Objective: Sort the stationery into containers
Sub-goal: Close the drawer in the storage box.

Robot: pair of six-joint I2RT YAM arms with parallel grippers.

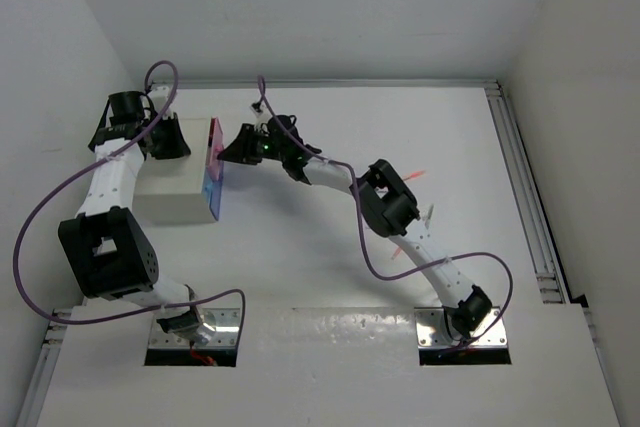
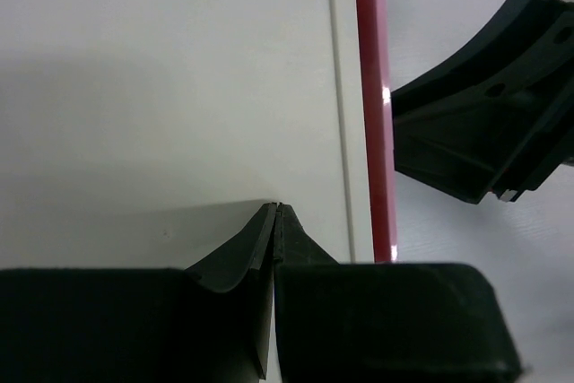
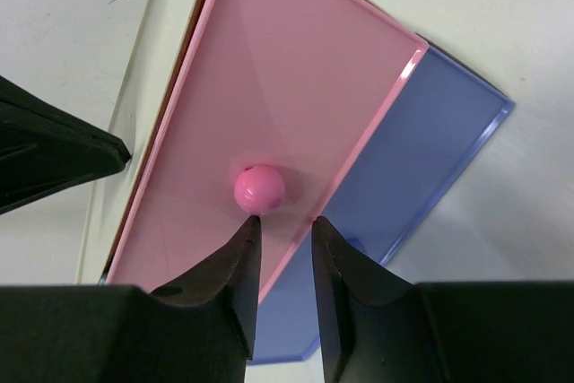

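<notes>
Now my right gripper point(image 3: 284, 221) hangs slightly open, tips just under the round knob point(image 3: 259, 188) of the pink drawer point(image 3: 269, 69), beside the blue drawer point(image 3: 421, 150) in the white cabinet point(image 2: 161, 87). Small, hard, likely slick: I'd pinch it across its middle. My left gripper point(image 2: 275, 208) is closed.

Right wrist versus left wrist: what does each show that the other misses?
Only right wrist: the pink drawer face-on with its round knob, the blue drawer beside it, and the right gripper open, tips just short of the knob. Only left wrist: the cabinet top, with the left gripper shut over it. Both: the pink drawer (only an edge in the left wrist view), the cabinet, and the other arm's gripper at the frame's side.
</notes>
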